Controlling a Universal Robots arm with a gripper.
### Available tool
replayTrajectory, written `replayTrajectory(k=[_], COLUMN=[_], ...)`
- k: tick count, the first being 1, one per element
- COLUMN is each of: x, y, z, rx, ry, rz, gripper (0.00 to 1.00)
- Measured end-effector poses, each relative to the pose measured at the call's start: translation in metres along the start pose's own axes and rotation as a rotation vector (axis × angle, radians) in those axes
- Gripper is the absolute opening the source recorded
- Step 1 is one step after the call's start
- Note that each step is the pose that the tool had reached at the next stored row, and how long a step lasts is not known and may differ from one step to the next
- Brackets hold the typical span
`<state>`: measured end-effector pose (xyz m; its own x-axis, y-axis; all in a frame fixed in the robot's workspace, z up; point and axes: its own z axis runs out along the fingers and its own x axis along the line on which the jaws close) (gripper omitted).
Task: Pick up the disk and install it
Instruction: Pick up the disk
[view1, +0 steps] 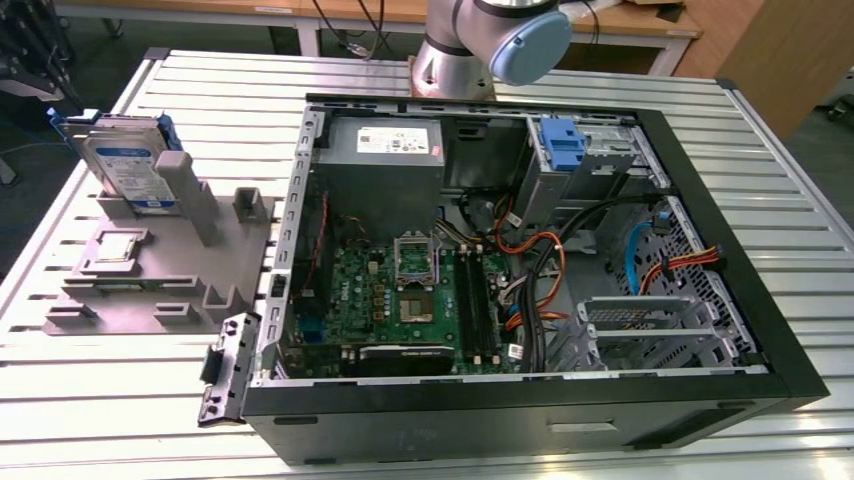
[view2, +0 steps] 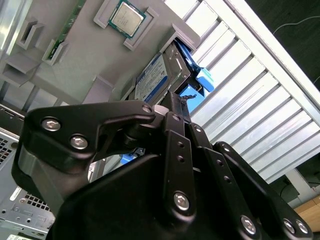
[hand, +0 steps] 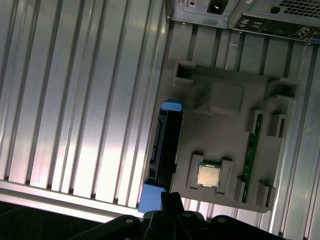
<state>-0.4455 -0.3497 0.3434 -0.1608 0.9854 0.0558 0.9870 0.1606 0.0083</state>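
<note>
The disk (view1: 130, 165) stands on edge in a slot at the far end of a grey fixture (view1: 147, 295), on the exterior view's left, beside the open computer case (view1: 534, 250). It is silver-grey with a white-and-blue label and a blue carrier frame. In the first wrist view the disk (hand: 166, 145) is seen edge-on, and in the second wrist view the disk (view2: 156, 75) shows its label. My gripper (hand: 172, 200) hangs close to it, apart from it, and its black fingers (view2: 172, 100) are shut together with nothing between them.
A small square chip (hand: 209, 175) and a green memory stick (hand: 251, 150) rest in the fixture. Inside the case are a blue bracket (view1: 565, 145) at the back and a metal drive cage (view1: 650, 325) at the front. The arm's base (view1: 467, 45) stands behind the case on the slatted metal table (view1: 80, 400).
</note>
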Motion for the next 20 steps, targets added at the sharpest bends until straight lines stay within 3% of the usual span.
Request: replayTrajectory(k=[7,15,20], x=[0.0001,0.0002,0.0003], y=[0.0,0.0,0.0003], z=[0.0,0.0004,0.0004], rx=[-0.0008,-0.0045,0.0028], ry=[-0.0001,-0.0005,0.0064], rz=[0.015,0.097,0.115], gripper=[0.1,0.1,0.1])
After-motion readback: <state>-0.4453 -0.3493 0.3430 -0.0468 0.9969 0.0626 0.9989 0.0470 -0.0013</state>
